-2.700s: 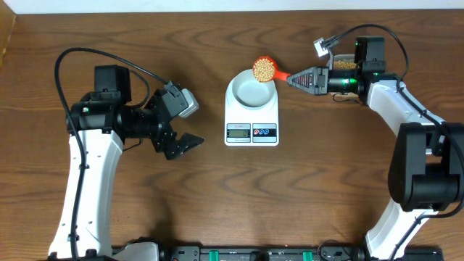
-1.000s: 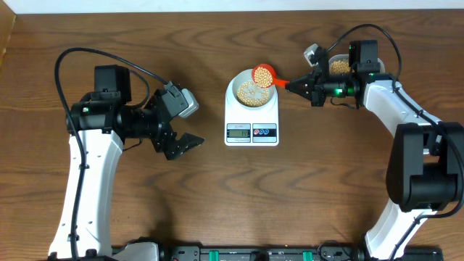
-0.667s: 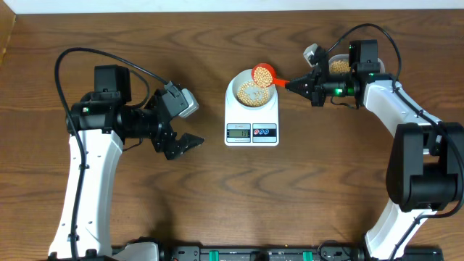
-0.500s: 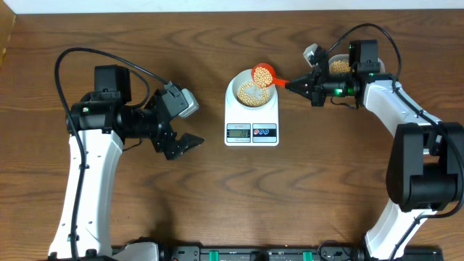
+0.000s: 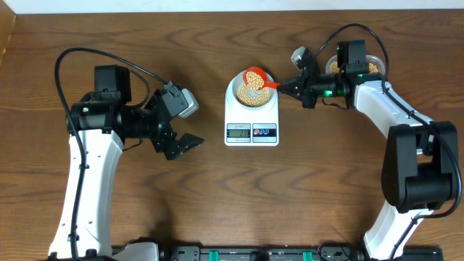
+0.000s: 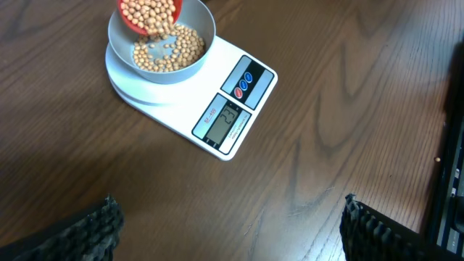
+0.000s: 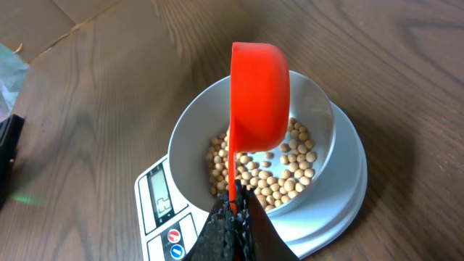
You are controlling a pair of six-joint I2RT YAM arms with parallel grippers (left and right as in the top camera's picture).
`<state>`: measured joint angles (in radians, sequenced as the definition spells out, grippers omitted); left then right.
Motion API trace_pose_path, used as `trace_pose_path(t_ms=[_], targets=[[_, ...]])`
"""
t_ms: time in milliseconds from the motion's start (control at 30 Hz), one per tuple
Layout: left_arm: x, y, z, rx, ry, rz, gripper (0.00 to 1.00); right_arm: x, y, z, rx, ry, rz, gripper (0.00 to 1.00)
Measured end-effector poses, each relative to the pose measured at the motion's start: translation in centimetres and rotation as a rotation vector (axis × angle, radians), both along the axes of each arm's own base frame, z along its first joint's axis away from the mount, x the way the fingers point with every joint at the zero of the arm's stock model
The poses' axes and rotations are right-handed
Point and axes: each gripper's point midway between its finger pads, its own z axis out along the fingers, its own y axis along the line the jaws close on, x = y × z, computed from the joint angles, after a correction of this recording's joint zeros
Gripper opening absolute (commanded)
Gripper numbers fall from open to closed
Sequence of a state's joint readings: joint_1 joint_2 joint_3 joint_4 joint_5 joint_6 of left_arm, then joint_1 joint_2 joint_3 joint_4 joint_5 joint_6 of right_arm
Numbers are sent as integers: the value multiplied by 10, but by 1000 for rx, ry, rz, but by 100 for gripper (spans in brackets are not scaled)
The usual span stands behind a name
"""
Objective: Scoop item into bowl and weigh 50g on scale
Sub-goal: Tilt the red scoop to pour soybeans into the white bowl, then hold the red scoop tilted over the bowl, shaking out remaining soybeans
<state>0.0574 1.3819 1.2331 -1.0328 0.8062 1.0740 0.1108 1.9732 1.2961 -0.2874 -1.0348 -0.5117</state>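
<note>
Over on the left, the left end effector hangs high above the wooden worktop, well apart from everything else. Its two black fingers are spread wide with nothing between them. From its own wrist camera they show only as two dark tips at the bottom corners, with bare wood in the gap.

In the middle sits the scale, flat and white. Its grey display and three round buttons are on the front edge, facing the robot. Digits are lit on the display, but I can't read them with any certainty. The bowl stands on the scale's platform, small, round and pale. Inside it lie the beans, a loose tan layer across the bottom that doesn't quite cover it.

A red scoop is tipped steeply over the far rim of the bowl with its mouth turned towards the robot. From the left wrist view the mouth is packed with more beans, right above those in the bowl. Its thin red handle runs off to the right.

There the right end effector has its fingers pressed together, pinching the end of that handle. Behind the right arm, partly hidden by it, is a clear tub holding more of the same beans.
</note>
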Motion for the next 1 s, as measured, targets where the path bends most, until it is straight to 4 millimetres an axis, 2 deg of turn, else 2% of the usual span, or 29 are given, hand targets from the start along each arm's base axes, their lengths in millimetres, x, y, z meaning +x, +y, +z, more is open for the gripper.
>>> trace_pose_path(t_ms=[1000], targets=[[0, 0, 0, 0, 0, 0, 98, 2, -1, 0, -3, -16, -2, 1]])
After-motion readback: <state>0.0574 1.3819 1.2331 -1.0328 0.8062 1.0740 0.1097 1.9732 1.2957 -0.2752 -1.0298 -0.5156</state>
